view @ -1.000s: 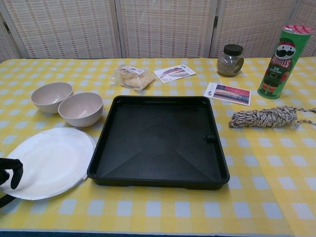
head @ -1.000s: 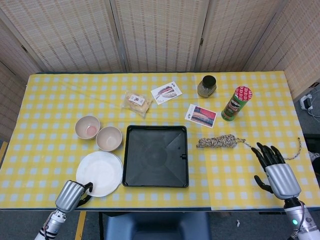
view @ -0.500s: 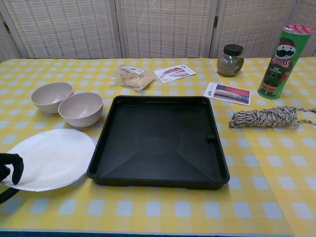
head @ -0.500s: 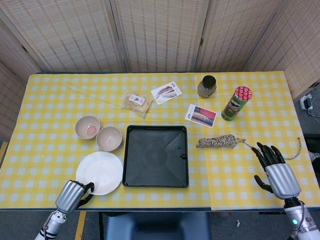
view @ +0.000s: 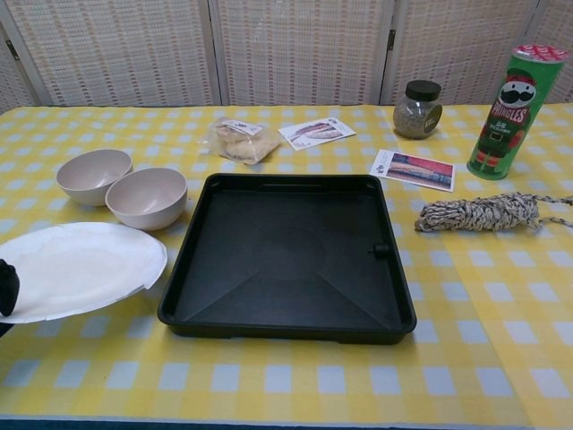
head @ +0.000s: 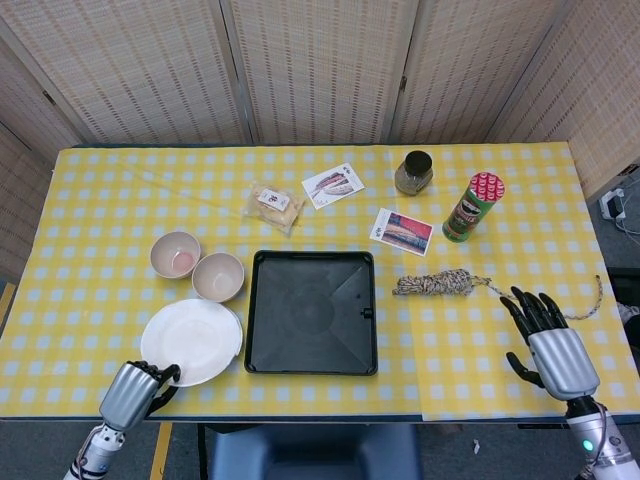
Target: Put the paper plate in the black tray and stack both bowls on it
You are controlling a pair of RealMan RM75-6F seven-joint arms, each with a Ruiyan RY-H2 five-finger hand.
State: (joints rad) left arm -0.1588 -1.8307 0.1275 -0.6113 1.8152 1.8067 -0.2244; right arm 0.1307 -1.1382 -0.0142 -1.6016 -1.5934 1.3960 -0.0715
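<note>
the left hand (head: pixel 131 393) has its fingers curled on the near edge of the plate (head: pixel 191 340), so it holds the plate. the plate looks tipped, with the near edge a bit up off the table (head: pixel 100 250). the tray (head: pixel 311 312) is to the right of this hand, just beside the plate.

to do this step well, i think the hand should keep a soft, firm hold, lift the plate over the tray wall, then lay it flat in the middle. it should go slow, as paper bends. it should miss the bowls just past the plate.

the right hand (head: pixel 549 345) holds nothing, fingers spread, near the table edge, well apart from the plate. the rope (head: pixel 436 284) lies just past it.

count: one plate, one tray, two bowls (head: pixel 175 253) (head: pixel 218 276), two hands.
</note>
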